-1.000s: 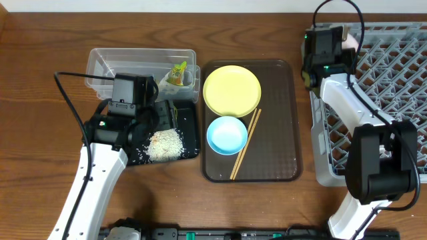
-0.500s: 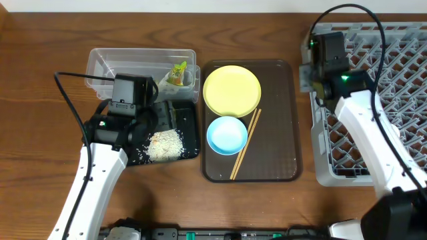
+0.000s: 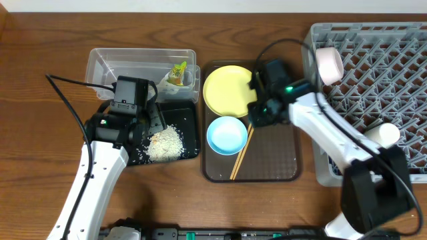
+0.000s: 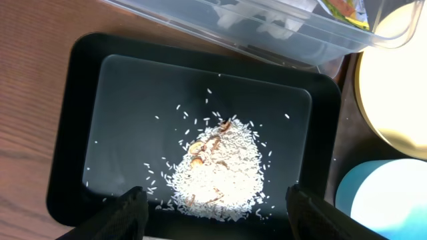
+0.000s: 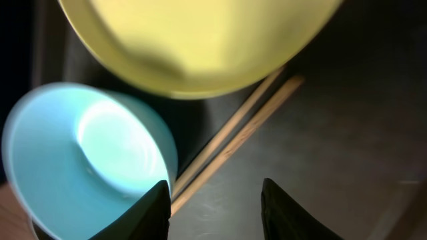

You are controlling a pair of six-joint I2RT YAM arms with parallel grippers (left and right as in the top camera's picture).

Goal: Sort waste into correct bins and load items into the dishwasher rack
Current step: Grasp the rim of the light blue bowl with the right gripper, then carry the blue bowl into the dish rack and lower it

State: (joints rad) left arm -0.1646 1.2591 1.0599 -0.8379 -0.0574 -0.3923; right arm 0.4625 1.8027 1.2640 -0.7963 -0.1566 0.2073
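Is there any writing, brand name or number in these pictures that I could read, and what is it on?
No text can be read in any view.
Green-and-white wrapper in the clear tub: any print is too small and blurred to read.
Yellow plate, blue bowl, black tray, grey rack: no words, numbers or signs show.

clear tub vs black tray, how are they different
The clear tub is see-through with tall walls; the black tray is opaque and shallow. The clear tub holds the green-and-white wrapper; the black tray holds the rice scraps. The clear tub lies farther back, the black tray nearer the robot. Both are rectangular and sit left of the brown tray.
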